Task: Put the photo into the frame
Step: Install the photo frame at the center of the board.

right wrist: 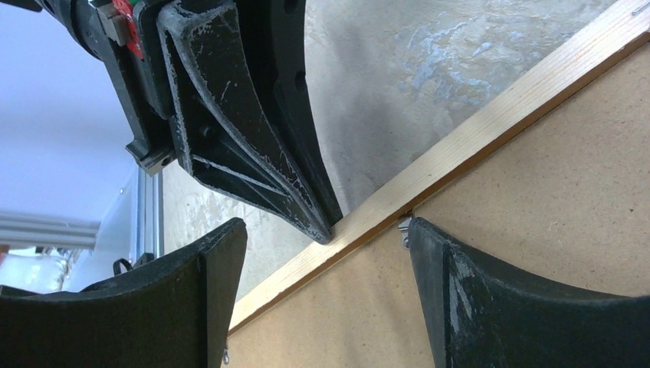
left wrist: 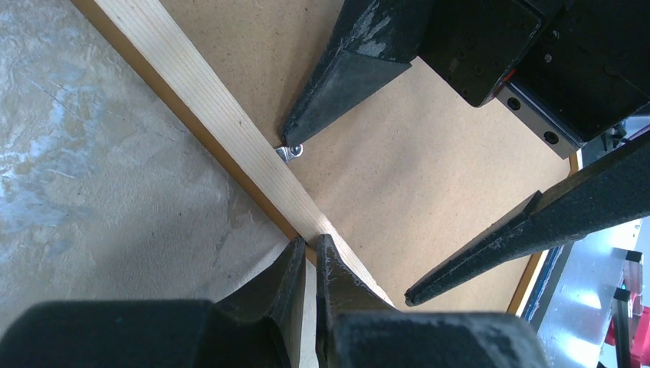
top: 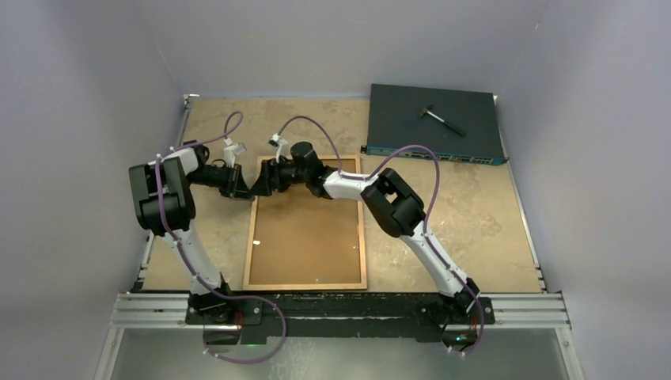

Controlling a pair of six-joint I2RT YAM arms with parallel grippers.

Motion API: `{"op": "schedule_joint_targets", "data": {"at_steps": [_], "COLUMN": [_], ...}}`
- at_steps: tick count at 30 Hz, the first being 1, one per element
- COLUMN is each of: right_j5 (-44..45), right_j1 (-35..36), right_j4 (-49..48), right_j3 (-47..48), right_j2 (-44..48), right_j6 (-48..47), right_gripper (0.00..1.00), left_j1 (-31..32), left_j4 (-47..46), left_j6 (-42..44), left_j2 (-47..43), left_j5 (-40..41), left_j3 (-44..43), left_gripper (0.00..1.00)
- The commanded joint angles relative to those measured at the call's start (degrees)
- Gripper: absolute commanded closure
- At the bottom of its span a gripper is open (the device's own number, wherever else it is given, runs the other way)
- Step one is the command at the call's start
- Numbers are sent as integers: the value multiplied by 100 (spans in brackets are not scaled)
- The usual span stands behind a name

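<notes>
Two robot arms meet over the far left corner of the frame (top: 305,285), which lies flat and back-up in the middle of the table (top: 475,222), its long sides running near to far. It is a slim rectangle of pale bare wood on this side, with an orange-brown outer edge and a plain brown backing board (top: 305,237) filling the opening. The photo is not visible in any view, and whether it lies under the board cannot be told. The left gripper (left wrist: 309,245) has its jaws pressed together with the frame's edge between them, tips down at the left rail. The right gripper (left wrist: 349,222) stands wide and empty, straddling that rail, with one finger over bare table and the other over the board, its tip just beside a small metal clip (left wrist: 290,152) at the rail's inner edge. The frame looks light and stiff, thin enough to skid on the smooth tabletop if pushed sideways, so a steadying press on the rail probably helps. The best purchase is likely across a rail, one finger on each side. The clip is small and low, calling for a fingertip nudge rather than a pinch. A dark flat electronics box (top: 431,123) sits at the far right, well apart.
</notes>
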State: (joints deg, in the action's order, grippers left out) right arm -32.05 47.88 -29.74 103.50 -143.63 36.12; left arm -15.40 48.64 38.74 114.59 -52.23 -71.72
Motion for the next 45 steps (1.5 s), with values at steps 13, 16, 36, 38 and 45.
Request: {"op": "schedule_joint_targets", "data": {"at_steps": [13, 16, 36, 38, 45], "right_j5": [-252, 3, -661, -805, -875], "right_j1": [155, 134, 111, 144, 257], "right_j4": [564, 610, 128, 109, 347], "right_j3": [226, 206, -165, -127, 343], "right_j2": [-63, -8, 55, 28, -36], "right_j6": [-1378, -1571, -1260, -1215, -1143], "right_gripper": [20, 20, 22, 22, 17], "left_j1": [71, 63, 29, 23, -30], "left_j4": [80, 88, 102, 110, 235], "left_j6": [345, 354, 389, 383, 426], "left_j2": [63, 55, 97, 86, -4], "left_j5": [515, 522, 492, 478, 446], "left_j3": [150, 159, 159, 150, 88], "left_gripper": [99, 99, 100, 100, 100]}}
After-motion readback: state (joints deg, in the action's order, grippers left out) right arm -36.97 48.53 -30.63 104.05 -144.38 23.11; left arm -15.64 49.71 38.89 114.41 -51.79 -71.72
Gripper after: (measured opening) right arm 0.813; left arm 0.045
